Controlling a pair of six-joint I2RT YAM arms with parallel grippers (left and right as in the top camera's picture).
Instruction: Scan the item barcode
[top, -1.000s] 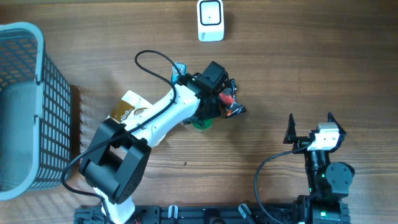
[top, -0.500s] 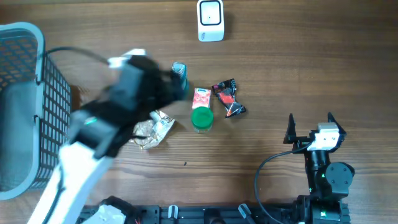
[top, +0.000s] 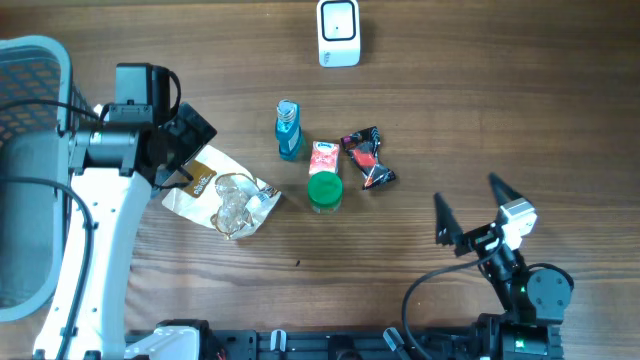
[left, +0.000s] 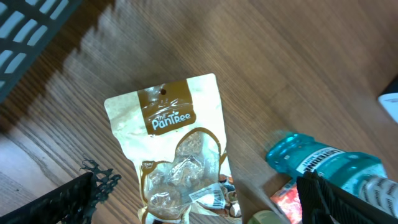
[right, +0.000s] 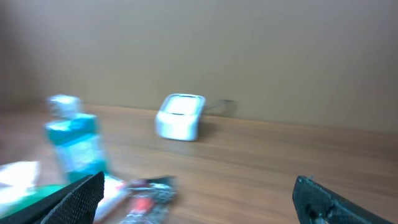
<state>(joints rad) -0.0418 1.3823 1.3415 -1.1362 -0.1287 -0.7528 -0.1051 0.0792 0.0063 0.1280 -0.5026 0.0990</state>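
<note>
Several items lie mid-table: a tan snack pouch (top: 222, 192) (left: 177, 155) with a barcode sticker, a blue bottle (top: 288, 128) (left: 323, 165) (right: 71, 140), a red packet, a green-lidded jar and a black-and-red wrapper (top: 367, 158) (right: 146, 196). The white scanner (top: 339, 32) (right: 180, 116) stands at the far edge. My left gripper (top: 188, 152) (left: 199, 208) hangs open over the pouch's left end, holding nothing. At the front right my right gripper (top: 470, 205) (right: 202, 202) is open and empty, facing the items.
A blue-grey mesh basket (top: 35, 170) (left: 31, 25) fills the left edge, close behind the left arm. The red packet (left: 292, 194) lies just beside the bottle. Bare wood lies between the right gripper and the items.
The left arm swung from over the wrapper and packet back to the left, its jaws opening, and now hangs over the pouch. The right gripper turned and shifted slightly left.
</note>
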